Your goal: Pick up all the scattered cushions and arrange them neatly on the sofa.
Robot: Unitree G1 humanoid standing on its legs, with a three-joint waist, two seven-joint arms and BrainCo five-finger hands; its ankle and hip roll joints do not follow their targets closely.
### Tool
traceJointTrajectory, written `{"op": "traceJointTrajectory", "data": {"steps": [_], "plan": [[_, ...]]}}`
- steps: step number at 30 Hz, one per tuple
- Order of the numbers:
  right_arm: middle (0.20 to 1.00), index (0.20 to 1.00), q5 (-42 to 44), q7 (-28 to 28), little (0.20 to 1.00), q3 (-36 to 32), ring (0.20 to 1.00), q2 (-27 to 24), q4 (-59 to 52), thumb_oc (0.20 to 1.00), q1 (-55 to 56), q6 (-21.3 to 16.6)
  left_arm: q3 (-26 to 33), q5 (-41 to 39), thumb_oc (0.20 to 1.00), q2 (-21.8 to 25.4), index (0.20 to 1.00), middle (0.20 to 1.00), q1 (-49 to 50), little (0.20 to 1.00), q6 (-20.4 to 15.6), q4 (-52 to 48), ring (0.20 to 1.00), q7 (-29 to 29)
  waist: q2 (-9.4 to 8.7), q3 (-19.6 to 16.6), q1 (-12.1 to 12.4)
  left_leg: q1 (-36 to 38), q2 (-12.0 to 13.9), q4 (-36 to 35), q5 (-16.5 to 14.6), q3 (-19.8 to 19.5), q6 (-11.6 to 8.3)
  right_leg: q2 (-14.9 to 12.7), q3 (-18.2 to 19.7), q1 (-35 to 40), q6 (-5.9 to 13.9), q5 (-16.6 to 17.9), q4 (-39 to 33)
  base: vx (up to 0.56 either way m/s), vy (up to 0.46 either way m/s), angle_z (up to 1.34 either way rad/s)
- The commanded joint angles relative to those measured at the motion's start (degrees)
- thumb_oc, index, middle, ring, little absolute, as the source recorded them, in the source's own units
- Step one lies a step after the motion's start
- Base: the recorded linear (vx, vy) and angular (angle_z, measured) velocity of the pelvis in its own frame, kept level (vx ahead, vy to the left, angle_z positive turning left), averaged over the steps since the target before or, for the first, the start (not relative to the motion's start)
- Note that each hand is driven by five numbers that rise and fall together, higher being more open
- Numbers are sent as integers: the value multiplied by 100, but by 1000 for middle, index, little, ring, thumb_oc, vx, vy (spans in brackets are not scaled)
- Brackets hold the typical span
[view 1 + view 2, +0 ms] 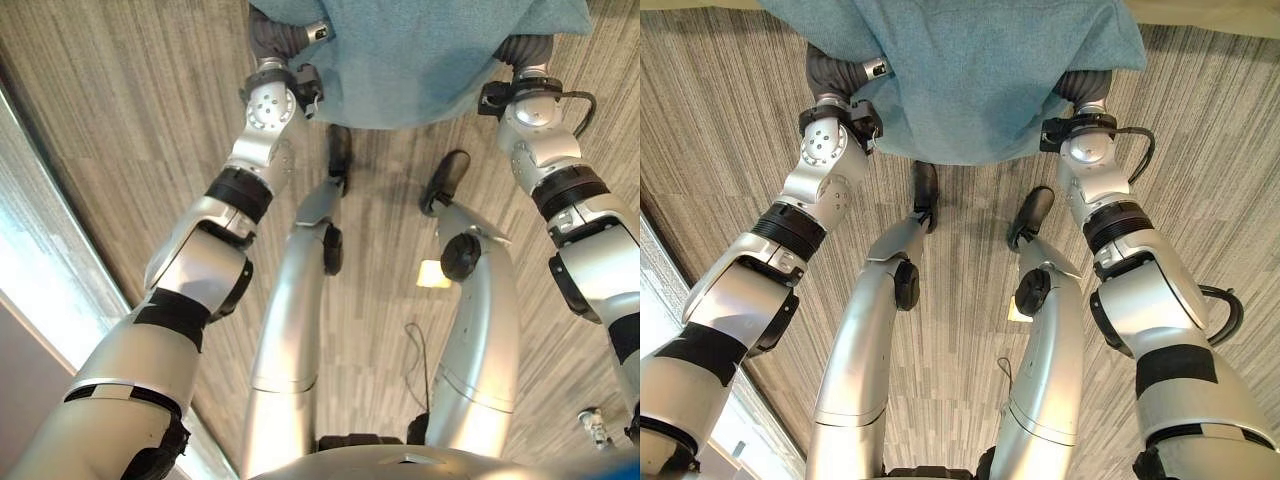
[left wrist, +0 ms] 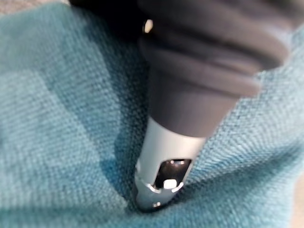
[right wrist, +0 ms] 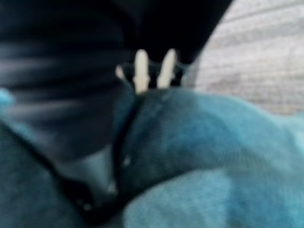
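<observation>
Both hands — left hand (image 1: 840, 72), right hand (image 1: 1085, 85) — press into the teal cushion (image 1: 980, 70), finger positions buried, cannot tell.

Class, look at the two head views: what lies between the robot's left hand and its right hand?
The teal cushion fills that stretch, with the left hand pressed into one side and the right hand into the other. Both eye views show this.
</observation>
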Motion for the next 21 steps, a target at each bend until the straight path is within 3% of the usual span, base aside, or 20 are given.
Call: {"op": "traceJointTrajectory", "data": {"steps": [1,2,8,14,18,21], "plan": [[200,200,-136,878,200,807,200,1234,-280,200,-420,-365,-7,-202,526,-820,526,526,-90,526,-571,-837,526,-659,383,-467,-105,119,-350,228,-474,-875,-383,139,419,392,536,13,8,0,0,0],[200,200,-154,862,200,809,200,1229,-284,200,-456,-400,3,-266,200,-822,200,200,-101,200,-620,-870,200,-662,377,-488,-100,119,-353,258,-482,-874,-384,140,424,392,534,22,35,0,0,0],[200,200,-222,749,200,675,200,1014,-482,200,-542,-512,117,-393,200,-644,200,200,-67,200,-742,-1038,200,-667,376,-499,-112,119,-345,362,-510,-872,-394,152,459,391,541,24,79,0,0,0],[200,200,-413,488,200,353,200,537,-994,200,-539,-726,186,-213,200,-298,200,200,-2,200,-787,-1185,200,-609,370,-728,-152,119,-313,324,-542,-851,-380,237,438,393,560,58,37,-8,2,-2],[200,200,-444,351,200,88,200,325,-1312,200,-474,-830,261,-114,200,-88,200,200,25,200,-816,-1304,200,-641,393,-900,-198,126,-291,80,-434,-830,-416,330,370,440,602,114,-154,-37,-9,-4],[200,200,-781,27,200,-430,200,286,-1902,200,-2,-936,515,35,200,-180,200,200,391,200,-906,-1788,200,-629,370,-972,-254,744,-306,-488,-340,-855,-433,407,174,1061,578,136,-627,-94,-39,1]]}}
